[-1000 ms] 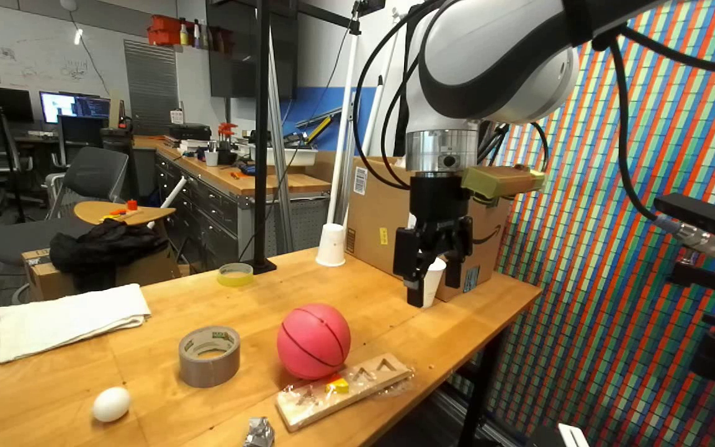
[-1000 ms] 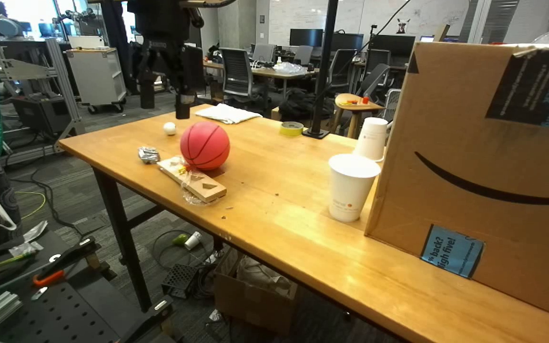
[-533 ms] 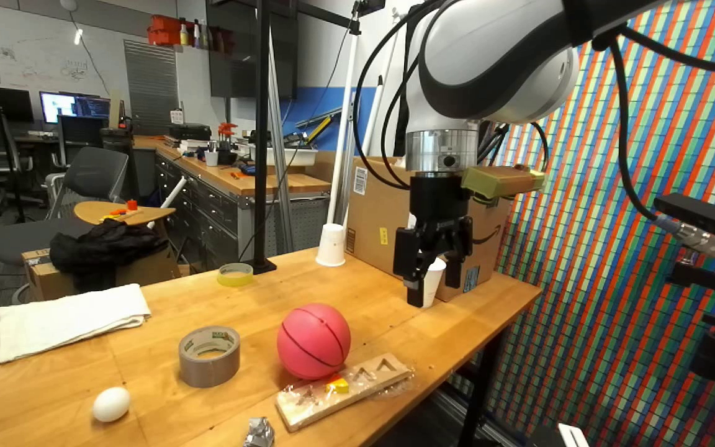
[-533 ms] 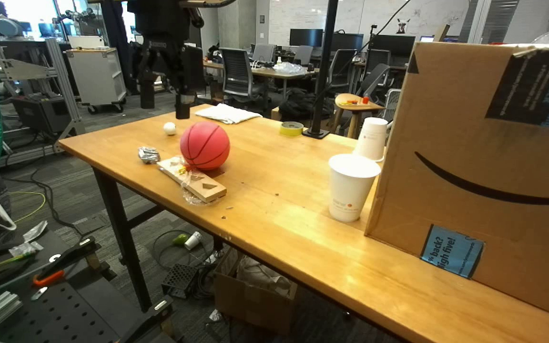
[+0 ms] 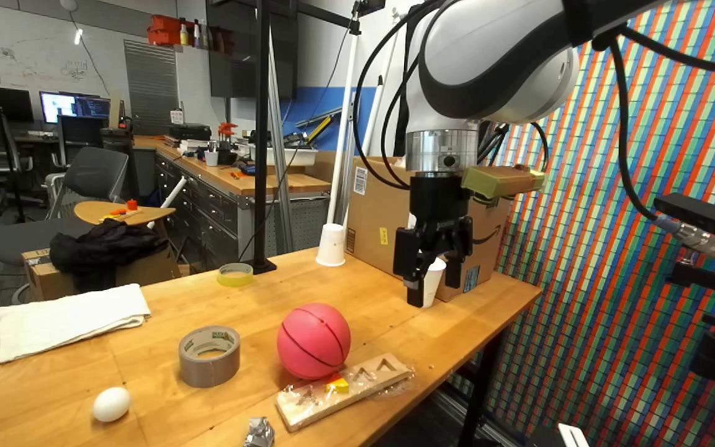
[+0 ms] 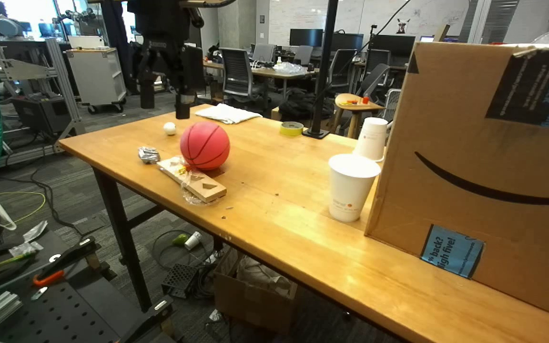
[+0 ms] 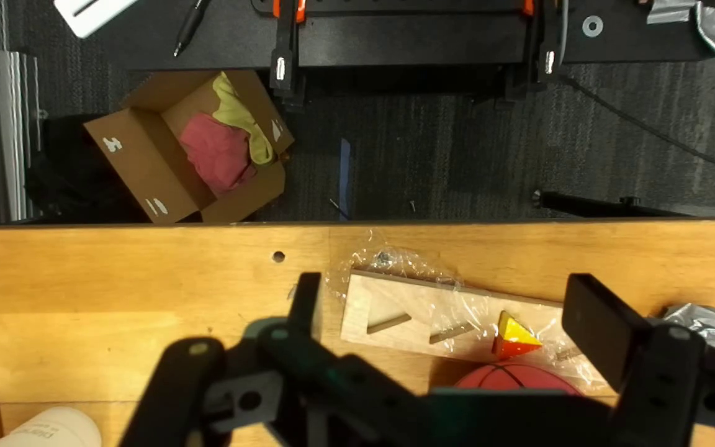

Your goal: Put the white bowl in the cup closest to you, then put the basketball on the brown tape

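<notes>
Well apart from the basketball (image 6: 205, 145), a blue label (image 6: 452, 251) shows "five!"

1. Passage is left between basketball (image 6: 205, 145) and mouth-up cup (image 6: 349, 195)!
2. The cup is flanked by the cardboard box (image 6: 474, 152).
3. On one side, the basketball is blocked by the wooden board (image 6: 202, 185)!

On lt-brown wooden table (image 6: 274, 214): dark-seamed pinkish-red basketball (image 5: 314, 341), grey-brown ring-shaped tape roll (image 5: 210, 371), smooth wht egg-shaped obj. (image 5: 111, 405), folded wht cloth (image 5: 71, 321), 2 tapered wht cups (image 6: 350, 195).
</notes>
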### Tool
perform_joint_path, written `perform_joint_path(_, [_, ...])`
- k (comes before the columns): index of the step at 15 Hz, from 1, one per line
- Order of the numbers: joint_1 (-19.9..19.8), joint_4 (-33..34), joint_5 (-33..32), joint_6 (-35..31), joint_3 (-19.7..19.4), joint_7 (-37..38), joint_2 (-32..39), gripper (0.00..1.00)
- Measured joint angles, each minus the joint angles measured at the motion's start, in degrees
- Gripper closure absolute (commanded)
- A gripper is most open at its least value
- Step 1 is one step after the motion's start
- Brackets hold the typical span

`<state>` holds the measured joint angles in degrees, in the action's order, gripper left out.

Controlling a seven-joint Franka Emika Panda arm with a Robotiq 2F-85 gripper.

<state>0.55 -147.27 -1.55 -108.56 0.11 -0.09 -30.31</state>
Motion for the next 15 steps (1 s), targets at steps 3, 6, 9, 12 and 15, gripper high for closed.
perform_joint_path(3, [0.0,-0.1,0.0,0.0,0.0,0.0,0.1,0.00])
perform_joint_path(6, [0.2,-0.3,0.0,0.0,0.2,-0.1,0.2,0.00])
perform_joint_path(9, [1.5,-0.2,0.1,-1.4,0.9,-0.1,0.2,0.00])
perform_joint_path(12, [3.8,-0.2,2.2,-4.0,1.8,-0.2,0.2,0.00])
perform_joint_path(15, [6.8,0.0,4.8,-7.4,3.5,-0.9,0.4,0.00])
